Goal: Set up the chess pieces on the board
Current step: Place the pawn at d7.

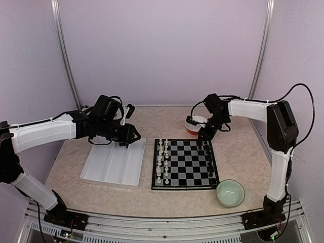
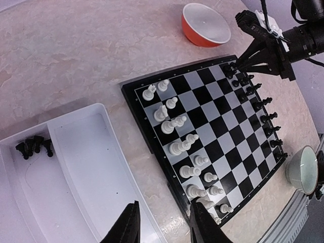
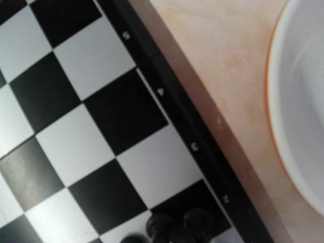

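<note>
The board (image 1: 185,164) lies in the middle of the table and also shows in the left wrist view (image 2: 223,126). White chess pieces (image 1: 161,162) fill its left files (image 2: 182,147). Black chess pieces (image 1: 208,157) line its right edge (image 2: 260,104). Three black pieces (image 2: 34,147) lie in the white tray (image 2: 86,177). My left gripper (image 2: 164,225) is open and empty over the tray's right edge (image 1: 130,139). My right gripper (image 1: 204,136) is at the board's far right corner (image 2: 237,63) with its tips close together. Two black pieces (image 3: 162,225) show below it.
The white partitioned tray (image 1: 114,164) lies left of the board. An orange bowl (image 1: 192,125) (image 2: 205,24) stands behind the board's far right corner, right beside my right gripper (image 3: 298,101). A pale green bowl (image 1: 230,193) stands at the board's near right corner (image 2: 302,169).
</note>
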Controlling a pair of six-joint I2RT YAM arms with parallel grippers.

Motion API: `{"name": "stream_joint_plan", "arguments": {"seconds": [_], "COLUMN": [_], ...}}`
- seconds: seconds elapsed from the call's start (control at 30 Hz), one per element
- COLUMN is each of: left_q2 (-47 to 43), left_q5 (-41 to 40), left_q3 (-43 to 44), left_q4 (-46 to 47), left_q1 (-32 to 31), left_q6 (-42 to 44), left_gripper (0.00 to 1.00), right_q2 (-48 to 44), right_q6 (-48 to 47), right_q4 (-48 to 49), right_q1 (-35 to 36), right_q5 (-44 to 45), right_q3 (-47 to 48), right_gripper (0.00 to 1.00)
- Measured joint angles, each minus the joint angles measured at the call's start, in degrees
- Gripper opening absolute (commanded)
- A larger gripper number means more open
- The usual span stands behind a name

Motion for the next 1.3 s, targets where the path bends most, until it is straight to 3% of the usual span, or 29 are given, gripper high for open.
{"name": "stream_joint_plan", "arguments": {"seconds": [1.3], "left_q2": [0.57], "left_q5": [0.07], "left_q3": [-0.72], "left_q4": [0.26], "left_q1": [-0.44], "left_q6": [-0.02], "left_gripper": [0.35], "right_q2": [4.42], "right_q6": [1.11], "right_q4": [-3.10], "right_q1": [0.28], "right_q5": [-0.39], "right_q3": [2.99], "right_gripper": [0.12]}}
